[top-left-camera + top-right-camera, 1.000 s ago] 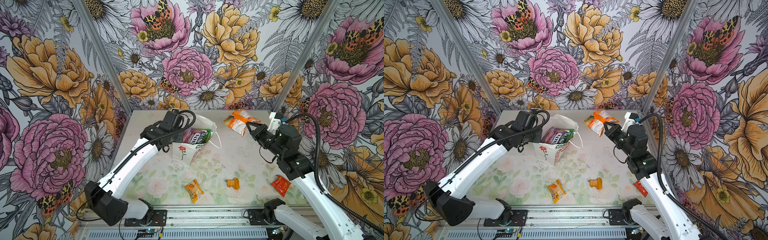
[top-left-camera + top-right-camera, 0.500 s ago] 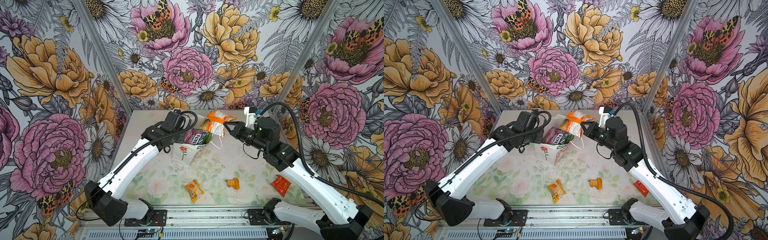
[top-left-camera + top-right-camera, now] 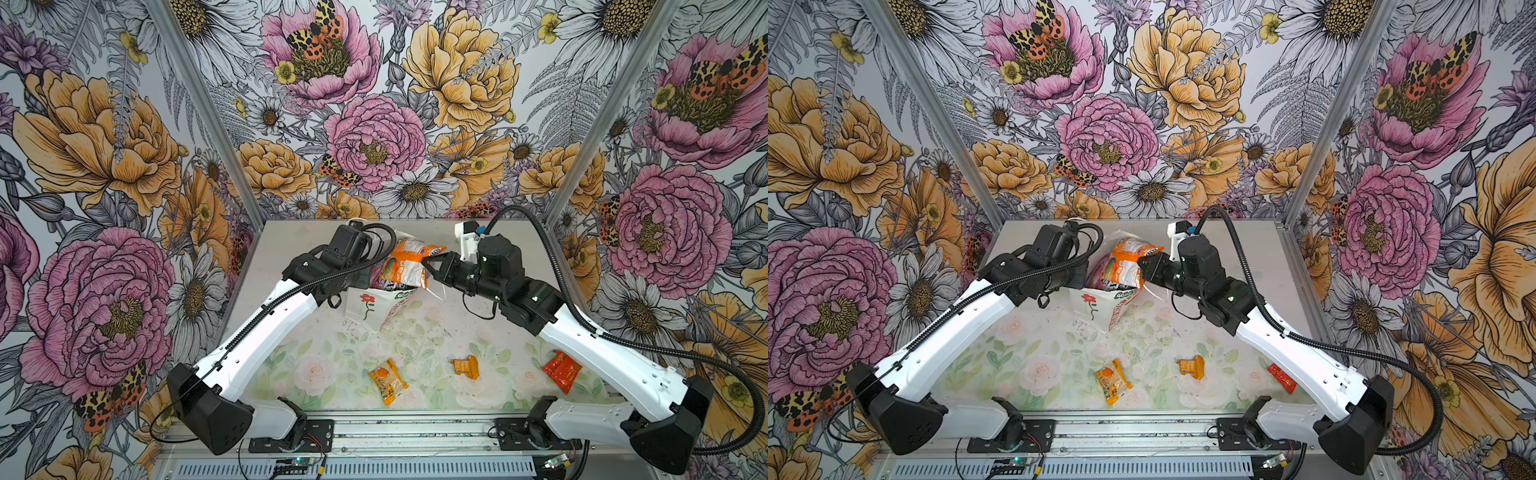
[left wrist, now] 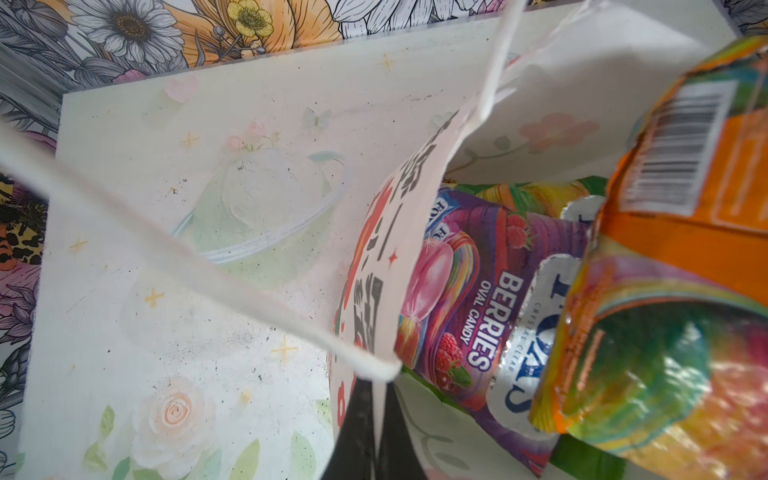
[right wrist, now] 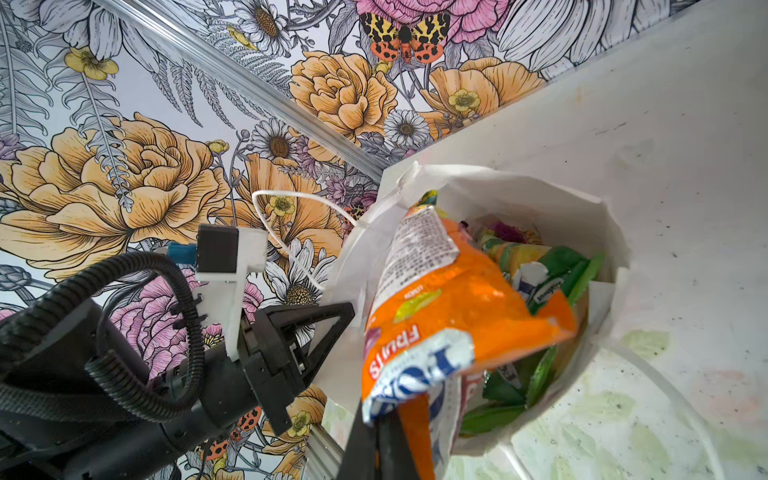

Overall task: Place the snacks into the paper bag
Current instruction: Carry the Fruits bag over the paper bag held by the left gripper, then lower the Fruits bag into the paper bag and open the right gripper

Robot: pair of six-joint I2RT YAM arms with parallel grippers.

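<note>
The white paper bag [image 3: 365, 307] is standing toward the table's [image 3: 278, 249] far side, about eleven o'clock from its middle. The left pincer [image 4: 376, 399] is pinching its rim, closed on the paper. The right pincer [image 5: 382, 432] is clamping one orange Fox's bag [image 3: 405, 266], tilted over the mouth with its lower end dipping in. One purple Berries bag [image 4: 478, 316] and some green packets [image 5: 552, 282] are crowding the opening beneath it. Three sachets are lying loose on the table: one orange pack [image 3: 387, 380] at six o'clock from the bag, one crumpled orange piece [image 3: 465, 366] at four, and one red sachet [image 3: 561, 371] farther out, tucked beside the right arm.
</note>
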